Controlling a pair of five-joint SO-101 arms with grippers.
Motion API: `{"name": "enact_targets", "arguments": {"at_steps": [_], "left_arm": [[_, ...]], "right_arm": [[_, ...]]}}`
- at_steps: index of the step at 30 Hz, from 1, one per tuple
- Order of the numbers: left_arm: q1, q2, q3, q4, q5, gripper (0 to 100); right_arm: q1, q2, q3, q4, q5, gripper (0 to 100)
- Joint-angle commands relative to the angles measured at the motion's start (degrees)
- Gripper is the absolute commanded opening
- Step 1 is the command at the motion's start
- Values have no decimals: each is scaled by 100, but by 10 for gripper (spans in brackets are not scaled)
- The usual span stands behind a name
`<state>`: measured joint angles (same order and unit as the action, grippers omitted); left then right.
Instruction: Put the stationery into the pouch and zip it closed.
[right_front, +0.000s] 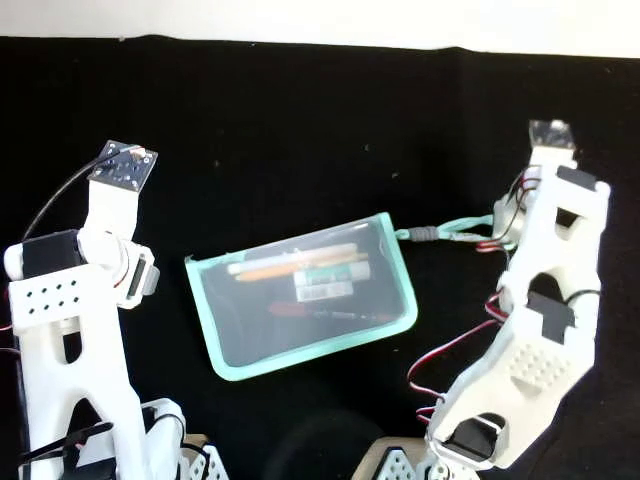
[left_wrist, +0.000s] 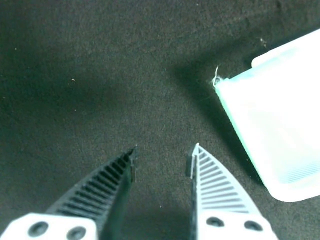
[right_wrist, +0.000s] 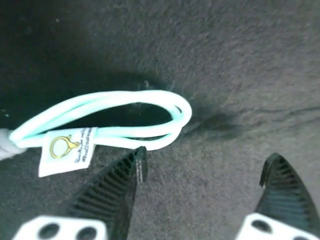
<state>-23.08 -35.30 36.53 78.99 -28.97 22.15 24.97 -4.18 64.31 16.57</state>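
Two arms stand at a black-covered desk, one on either side of a translucent pouch with mint-green edging. The pouch lies flat in the middle of the desk, turned so its right end sits farther away than its left. The stationery is inside it: a pale pen and an orange pencil along the far edge, small labelled blocks just nearer, and a thin dark item with a red end nearest. From the pouch's far right corner a mint cord loop runs right toward the right arm. The left end effector hangs over bare desk just left of the pouch's corner, its fingers moderately apart and gripping nothing. The right end effector is spread wide and empty above the desk. One fingertip is just beside the cord loop, near its white tag.
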Motion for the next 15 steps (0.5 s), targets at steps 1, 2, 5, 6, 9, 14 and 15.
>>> {"name": "enact_targets", "arguments": {"at_steps": [1,2,5,6,9,14,15], "left_arm": [[-22,13,-207,26,-26,181],[-22,13,-207,26,-26,181],[110,22,-198,26,-26,181],[180,22,-198,26,-26,181],[418,22,-198,26,-26,181],[567,22,-198,-9,-26,181],[567,22,-198,-9,-26,181]], "right_arm": [[-48,110,-251,-207,-79,354],[-57,171,-251,-259,-79,354],[-66,303,-251,-505,-334,354],[-66,312,-251,-567,-475,354],[-57,295,-251,-567,-703,354],[-127,-13,-251,-110,-809,354],[-171,-136,-251,4,-809,354]]}}
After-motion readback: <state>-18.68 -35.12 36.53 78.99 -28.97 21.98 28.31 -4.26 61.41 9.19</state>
